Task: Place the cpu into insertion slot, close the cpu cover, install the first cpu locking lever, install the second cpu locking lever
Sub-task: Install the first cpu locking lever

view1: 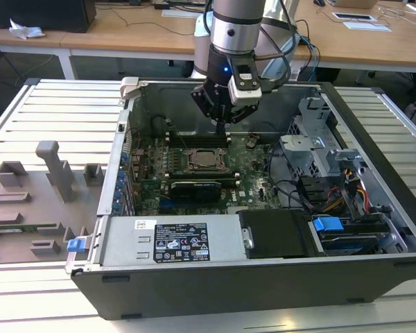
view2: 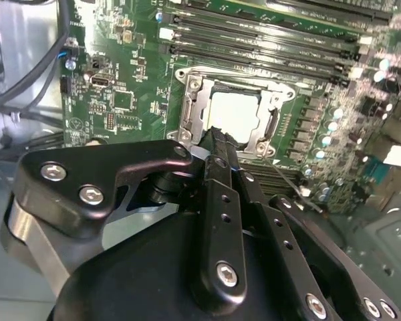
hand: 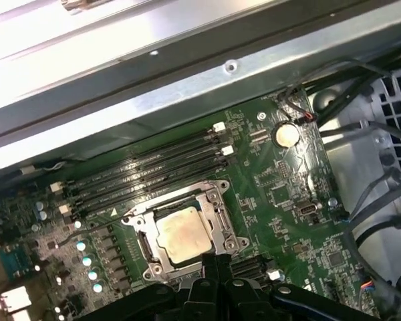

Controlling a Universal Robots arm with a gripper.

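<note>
Arm: one [view1: 234,28], reaching into the open case [view1: 263,284] on the counter [view1: 55,104].
Jaws: one pair, pressed together with nothing held. The tips are near the slot's edge; whether they touch it cannot be told.
Cpu: one [hand: 182,235], seated flat in the slot [hand: 146,246].
Cover: one [hand: 210,194], lying flat around the cpu.
Memory slots: four [hand: 147,167] counted beside the slot in the first wrist view.
Coin cell: one [hand: 285,136], well apart from the slot.

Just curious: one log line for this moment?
cpu: in insertion slot | cpu cover: closed over it | hand: shut, at cover's edge
</note>
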